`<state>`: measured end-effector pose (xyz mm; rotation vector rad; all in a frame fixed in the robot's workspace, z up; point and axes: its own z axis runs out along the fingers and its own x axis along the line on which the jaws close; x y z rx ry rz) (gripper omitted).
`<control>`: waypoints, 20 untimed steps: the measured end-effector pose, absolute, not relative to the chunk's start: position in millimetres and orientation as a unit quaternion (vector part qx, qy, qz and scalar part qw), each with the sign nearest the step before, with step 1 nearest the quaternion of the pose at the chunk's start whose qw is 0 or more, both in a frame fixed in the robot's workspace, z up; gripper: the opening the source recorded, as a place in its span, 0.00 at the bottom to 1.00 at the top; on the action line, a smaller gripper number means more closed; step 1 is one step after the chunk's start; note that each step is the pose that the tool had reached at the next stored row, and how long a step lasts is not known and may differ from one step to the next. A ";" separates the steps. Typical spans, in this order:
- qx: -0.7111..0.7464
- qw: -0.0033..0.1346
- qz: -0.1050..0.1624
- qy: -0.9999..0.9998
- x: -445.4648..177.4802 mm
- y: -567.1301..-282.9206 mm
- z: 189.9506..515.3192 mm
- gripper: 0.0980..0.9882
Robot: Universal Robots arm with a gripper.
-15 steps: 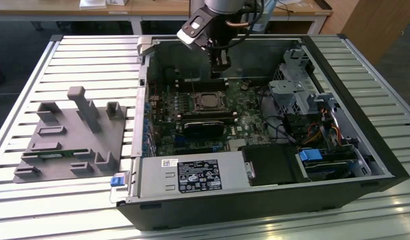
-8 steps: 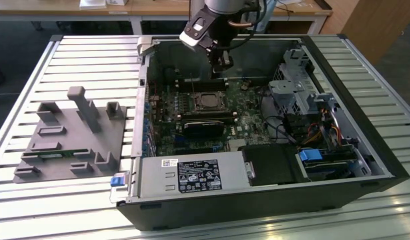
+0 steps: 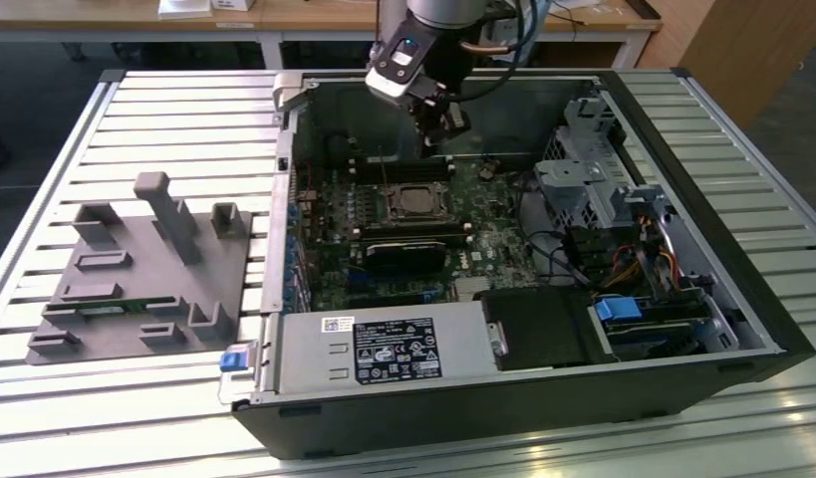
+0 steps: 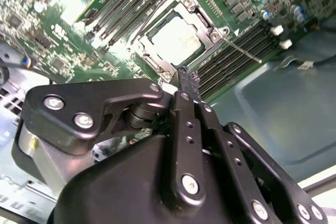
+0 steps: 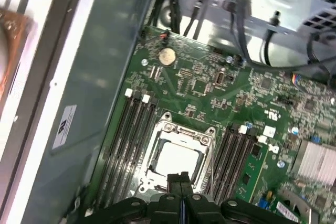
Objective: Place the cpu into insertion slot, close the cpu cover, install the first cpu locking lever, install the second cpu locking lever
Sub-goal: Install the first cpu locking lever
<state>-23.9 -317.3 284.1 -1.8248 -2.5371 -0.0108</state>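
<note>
Item: cpu (image 5: 176, 158), pale silver face, lying in the insertion slot (image 5: 153, 153) on the green motherboard (image 5: 210, 85); cpu cover (image 5: 185, 128) flat around it.
Gripper (image 5: 181, 177): I see its fingers pressed together on nothing, hovering over the socket's edge.
Surround: open computer case (image 3: 514, 413) on the slatted table (image 3: 181, 110); grey fixture (image 3: 141, 269) towards the exterior view's left.

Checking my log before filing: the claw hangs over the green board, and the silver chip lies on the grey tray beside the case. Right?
Not quite. The claw does hang over the green board, but the silver chip is seated on that board, as the first wrist view shows, not on the grey tray.
</note>
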 end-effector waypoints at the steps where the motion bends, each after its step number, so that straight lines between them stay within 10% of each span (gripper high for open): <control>1: -0.577 0.008 -0.003 -0.817 -23.9 -317.3 284.1 0.02; 20: -0.428 0.009 -0.002 -0.904 -23.9 -317.3 282.8 0.02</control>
